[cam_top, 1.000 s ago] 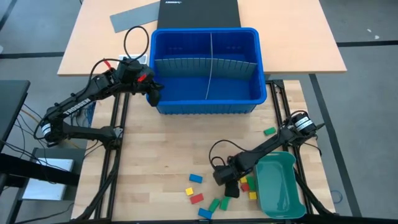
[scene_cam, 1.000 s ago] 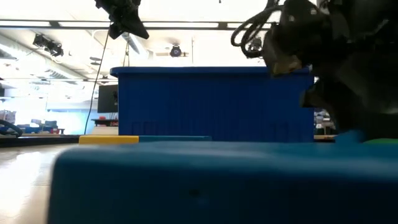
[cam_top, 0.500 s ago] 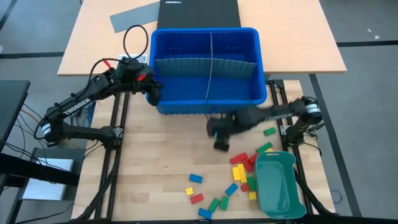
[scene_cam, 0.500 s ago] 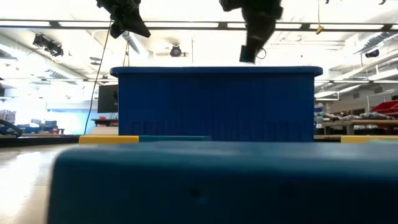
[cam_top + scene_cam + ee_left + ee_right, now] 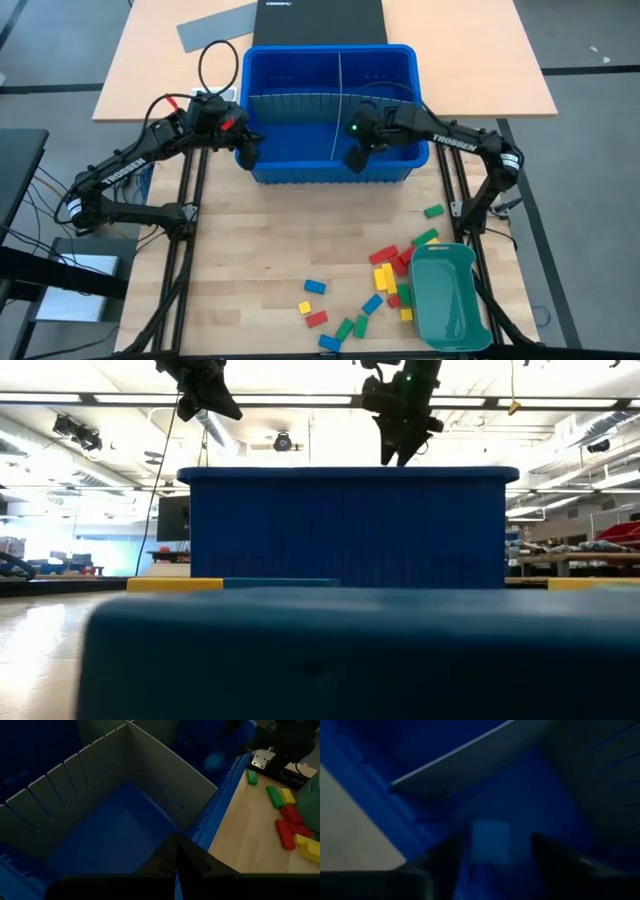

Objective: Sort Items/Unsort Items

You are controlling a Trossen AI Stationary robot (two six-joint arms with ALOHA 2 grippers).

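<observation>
The items are small red, yellow, green and blue blocks (image 5: 392, 268) lying loose on the wooden table by the teal tray (image 5: 447, 297). More of them (image 5: 322, 305) lie toward the near edge. My right gripper (image 5: 353, 158) hangs open over the near right compartment of the blue bin (image 5: 330, 172), pointing steeply down. A light blue block (image 5: 490, 841) shows between its fingers. My left gripper (image 5: 246, 152) waits shut above the bin's near left corner, with nothing in it (image 5: 175, 865). My right gripper's fingers stand apart with the blue block (image 5: 490, 841) between them over the bin's floor. A gap shows between the block and one finger (image 5: 547, 855). Whether the other finger touches the block, I cannot tell.
Grey slotted dividers (image 5: 339, 100) split the bin into compartments. A single green block (image 5: 433, 211) lies between the bin and the tray. A grey sheet (image 5: 215, 27) and a black box (image 5: 320, 20) lie on the far table behind the bin.
My right gripper has risen from the blocks beside the tray and swung toward the table's far edge. It now hangs over the bin's near right compartment and tips more steeply downward. The blocks by the tray, which the arm covered before, now show.
</observation>
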